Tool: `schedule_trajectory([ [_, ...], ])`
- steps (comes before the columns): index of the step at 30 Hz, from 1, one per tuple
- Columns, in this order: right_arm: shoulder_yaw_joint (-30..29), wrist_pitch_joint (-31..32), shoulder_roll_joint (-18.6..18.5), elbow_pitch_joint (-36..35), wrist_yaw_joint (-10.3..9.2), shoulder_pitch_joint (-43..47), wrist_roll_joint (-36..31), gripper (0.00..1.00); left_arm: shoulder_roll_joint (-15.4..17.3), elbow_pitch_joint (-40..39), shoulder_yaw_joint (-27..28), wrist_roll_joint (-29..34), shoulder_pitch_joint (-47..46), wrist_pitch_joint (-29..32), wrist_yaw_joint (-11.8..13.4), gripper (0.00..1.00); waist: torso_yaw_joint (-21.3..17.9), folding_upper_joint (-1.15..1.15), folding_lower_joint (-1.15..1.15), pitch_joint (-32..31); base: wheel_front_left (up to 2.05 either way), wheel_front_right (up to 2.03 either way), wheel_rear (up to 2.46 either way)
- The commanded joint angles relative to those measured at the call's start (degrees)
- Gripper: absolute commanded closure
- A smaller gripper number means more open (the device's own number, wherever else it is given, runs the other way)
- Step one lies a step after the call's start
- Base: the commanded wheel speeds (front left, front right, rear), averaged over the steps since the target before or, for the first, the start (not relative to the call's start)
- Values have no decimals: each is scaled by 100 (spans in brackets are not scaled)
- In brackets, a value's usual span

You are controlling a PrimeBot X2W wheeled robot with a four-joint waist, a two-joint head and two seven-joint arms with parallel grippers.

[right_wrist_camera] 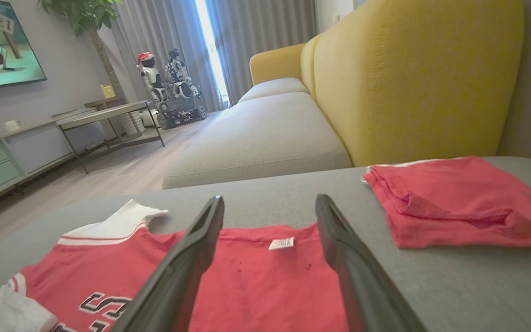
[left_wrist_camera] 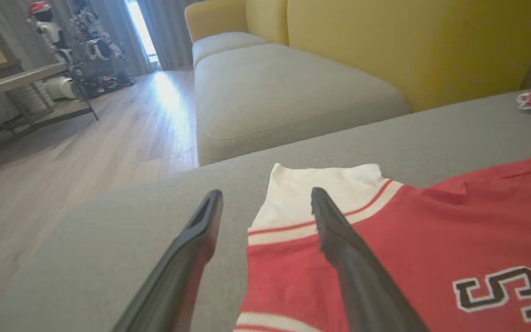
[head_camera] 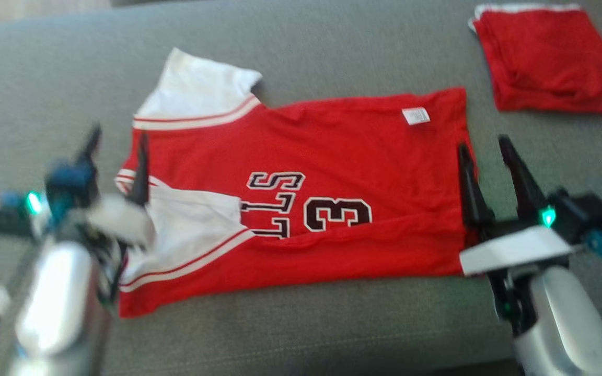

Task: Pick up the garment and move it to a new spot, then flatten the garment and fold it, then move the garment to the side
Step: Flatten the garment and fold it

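The red jersey (head_camera: 332,151) lay spread sideways on the grey cushion (head_camera: 45,78) in front of me, its white sleeves toward my left and its hem toward my right. A fold ran along the near side and cut off the lower part of the black and white lettering (head_camera: 275,203) and the number. The near sleeve (head_camera: 191,219) lay turned in over the body, while the far sleeve (head_camera: 201,83) stuck out flat on the grey. A small white label (head_camera: 416,115) showed near the far edge at the hem end. My left claw (head_camera: 118,134) was open, fingers spread wide and gripping nothing. It stood at the sleeve end, with one finger over bare cushion and the other over the red and white trim. The head view was too blurred there for me to tell whether the tips touched the cloth. My right claw (head_camera: 483,144) was open as well and empty. It stood at the hem, with its inner finger over the red edge and its outer finger over grey just beside it. Well apart from the jersey, at the far right of the cushion, sat a folded red cloth (head_camera: 546,62) with a white rim at its back. From my right wrist I saw the yellow sofa back (right_wrist_camera: 413,74) behind it and a pale seat (right_wrist_camera: 265,133) running off toward the curtains (right_wrist_camera: 256,37).
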Motion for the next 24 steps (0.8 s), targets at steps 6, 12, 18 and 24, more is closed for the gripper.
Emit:
schedule_trajectory([
  [6,220,44,165,-194,37,-808,-146,0,845,503,-80,120,-1722,836,-694,0,-593,0,0,917,0,0,0],
  [12,465,-33,246,-139,37,-1280,-88,0,1531,1320,-423,60,-2920,1620,-871,0,-999,0,0,1370,0,0,0],
  [18,679,-145,274,-123,37,-1511,49,0,2049,2059,-870,-118,-3633,1863,-887,0,-1334,0,0,1580,0,0,0],
  [24,794,-316,277,-21,37,-1577,293,0,2351,2617,-1430,-474,-4027,1917,-889,0,-1539,0,0,1645,0,0,0],
])
